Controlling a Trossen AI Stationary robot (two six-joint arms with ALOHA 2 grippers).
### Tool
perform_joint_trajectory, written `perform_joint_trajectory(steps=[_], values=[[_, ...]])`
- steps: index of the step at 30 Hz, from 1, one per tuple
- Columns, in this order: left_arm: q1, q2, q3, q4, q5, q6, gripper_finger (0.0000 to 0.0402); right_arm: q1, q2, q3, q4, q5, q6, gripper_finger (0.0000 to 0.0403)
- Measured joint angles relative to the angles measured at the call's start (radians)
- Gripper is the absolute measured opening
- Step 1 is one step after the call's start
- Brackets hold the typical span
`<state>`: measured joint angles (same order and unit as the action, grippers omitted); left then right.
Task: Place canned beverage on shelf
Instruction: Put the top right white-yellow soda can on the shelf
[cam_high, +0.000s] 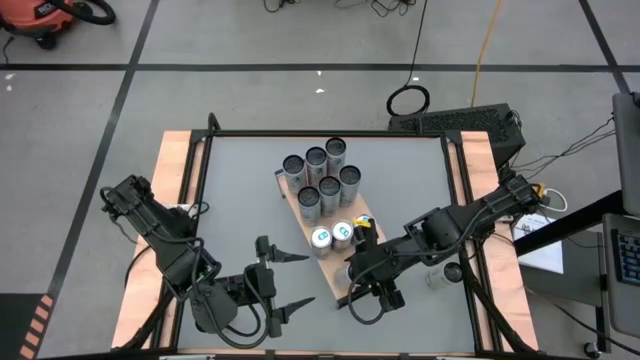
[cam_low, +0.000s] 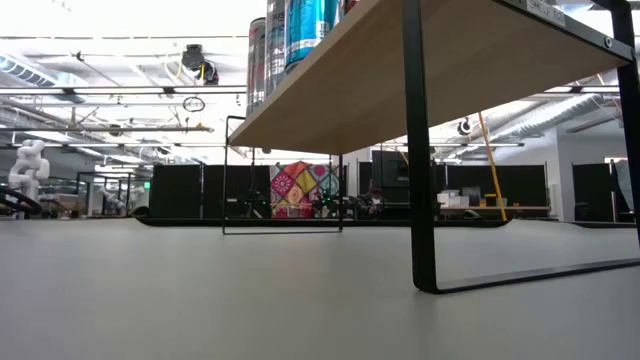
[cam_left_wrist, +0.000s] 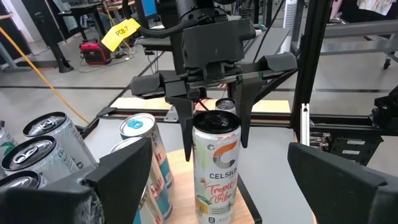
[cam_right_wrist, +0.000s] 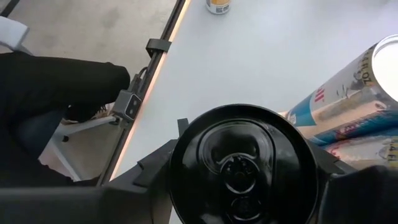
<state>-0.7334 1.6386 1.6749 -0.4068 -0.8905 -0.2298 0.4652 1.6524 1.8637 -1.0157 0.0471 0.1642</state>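
Observation:
The shelf (cam_high: 330, 215) is a light wood board on black legs (cam_low: 415, 150), standing mid-table. A white Celsius can with a black top (cam_left_wrist: 214, 168) stands upright over the board's near end, with my right gripper (cam_left_wrist: 214, 140) shut on it. Beside it stand three blue-and-silver cans (cam_high: 330, 237). Several grey-topped cans (cam_high: 320, 175) fill the far end. My left gripper (cam_high: 295, 282) hangs open near the table's front edge, left of the shelf, facing the held can and touching nothing. My right gripper pinches the Celsius can's upper wall just below its black rim (cam_left_wrist: 194, 134) between its two fingers, one on each side. The fingers (cam_left_wrist: 242, 121) come slanting down from the table's near right. The can is upright; whether its base rests on the board I cannot tell.
One loose can (cam_high: 440, 275) stands on the grey tabletop right of the shelf, under my right arm. Raised wooden strips (cam_high: 175, 200) and black rails border the table's left and right sides. Bare tabletop lies left of the shelf.

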Motion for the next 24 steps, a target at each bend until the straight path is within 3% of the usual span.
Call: perform_joint_trajectory(steps=[10,24], values=[[0.0,0.0,0.0,0.0,0.001,0.0,0.0377,-0.001,0.014,0.0,0.005,0.001,-0.012,0.0239],[0.0,0.0,0.0,0.0,0.001,0.0,0.0377,-0.001,0.014,0.0,0.017,0.005,-0.02,0.026]])
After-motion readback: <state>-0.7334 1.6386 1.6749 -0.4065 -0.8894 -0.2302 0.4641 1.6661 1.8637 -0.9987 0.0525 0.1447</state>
